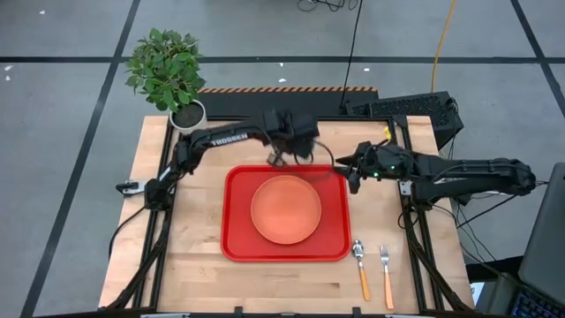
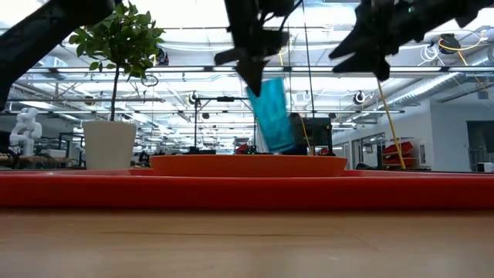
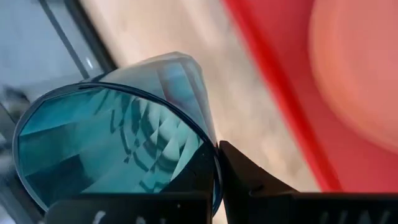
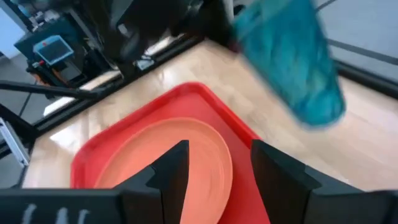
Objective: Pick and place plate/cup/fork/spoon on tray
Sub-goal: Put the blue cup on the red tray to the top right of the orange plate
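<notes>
The red tray (image 1: 237, 249) lies flat at the middle of the bench (image 1: 194, 265), and the orange plate (image 1: 286, 209) already sits on it, roughly centred, so that part of the job looks finished.

The teal cup (image 2: 272, 114) is in the air. The left gripper (image 1: 281, 159) has its jaws pinched tight on the cup's rim, one finger inside the mouth and one outside, as the left wrist view shows, and the cup hangs tilted from that grip. In the high view the gripper sits at the tray's far edge; the cup itself is hidden under the arm there, so whether it is over the tray or just beyond the rim is hard to say, though the low view puts it above the plate's level and clear of everything. It has not been set down, so the cup step is under way.

The right gripper (image 1: 351, 168) hovers near the tray's far right corner with its jaws part open and nothing between them.

The spoon (image 1: 361, 268) and the fork (image 1: 387, 274) lie side by side on the bare bench, just right of the tray's near corner, handles toward the front edge. Both are still to be moved, so I judge the task about a quarter done, with the cup next.
</notes>
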